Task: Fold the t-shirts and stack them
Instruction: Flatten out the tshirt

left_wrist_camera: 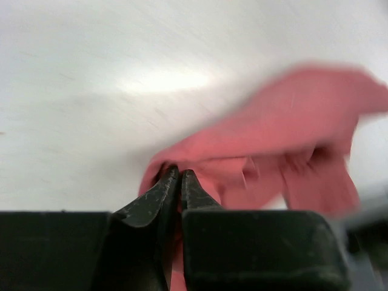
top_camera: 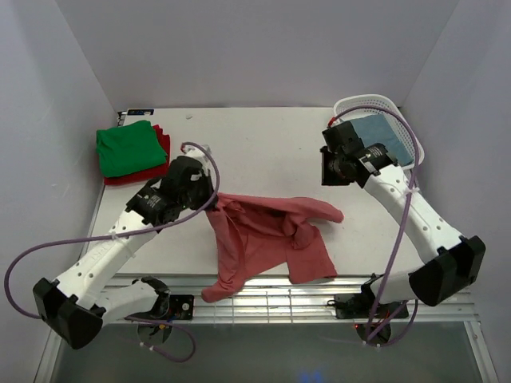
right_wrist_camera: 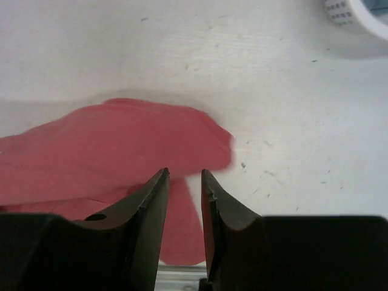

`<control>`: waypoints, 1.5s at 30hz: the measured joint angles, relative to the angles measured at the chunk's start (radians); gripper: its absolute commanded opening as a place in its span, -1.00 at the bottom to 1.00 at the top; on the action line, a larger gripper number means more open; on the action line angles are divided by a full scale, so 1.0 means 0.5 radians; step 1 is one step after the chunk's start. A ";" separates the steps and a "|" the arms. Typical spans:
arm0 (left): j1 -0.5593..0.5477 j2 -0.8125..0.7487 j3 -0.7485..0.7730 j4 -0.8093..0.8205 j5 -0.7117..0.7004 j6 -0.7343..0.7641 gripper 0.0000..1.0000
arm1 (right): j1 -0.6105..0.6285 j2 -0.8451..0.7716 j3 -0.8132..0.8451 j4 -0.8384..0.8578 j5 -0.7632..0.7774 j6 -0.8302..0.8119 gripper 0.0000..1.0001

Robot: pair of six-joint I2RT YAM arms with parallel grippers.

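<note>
The dusty pinkish-red t-shirt (top_camera: 267, 238) lies crumpled at the table's front middle, one part hanging over the front edge. My left gripper (top_camera: 211, 198) is shut on its left edge; the left wrist view shows the fingers (left_wrist_camera: 159, 193) pinching pink cloth (left_wrist_camera: 291, 130). My right gripper (top_camera: 326, 171) is open and empty, hovering above the table beyond the shirt's right sleeve (right_wrist_camera: 121, 145). The bright green t-shirt (top_camera: 128, 148) lies folded on the dark red t-shirt (top_camera: 163, 146) at the back left. The grey-blue t-shirt (top_camera: 382, 132) lies in the basket.
The white lattice basket (top_camera: 363, 104) stands at the back right, its rim (right_wrist_camera: 351, 12) showing in the right wrist view. A metal rail (top_camera: 271, 299) runs along the table's front edge. Grey walls close in the table on three sides.
</note>
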 measured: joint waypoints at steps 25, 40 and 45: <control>0.352 0.811 -0.308 0.732 -0.138 0.085 0.31 | 0.061 0.143 -0.514 0.782 -0.659 -0.168 -0.04; 0.297 0.962 -0.315 0.805 -0.363 0.074 0.32 | 0.138 0.092 -0.655 0.866 -0.717 -0.060 -0.04; 0.297 1.103 -0.267 0.838 -0.366 0.086 0.28 | 0.222 0.098 -0.655 0.891 -0.784 -0.075 -0.05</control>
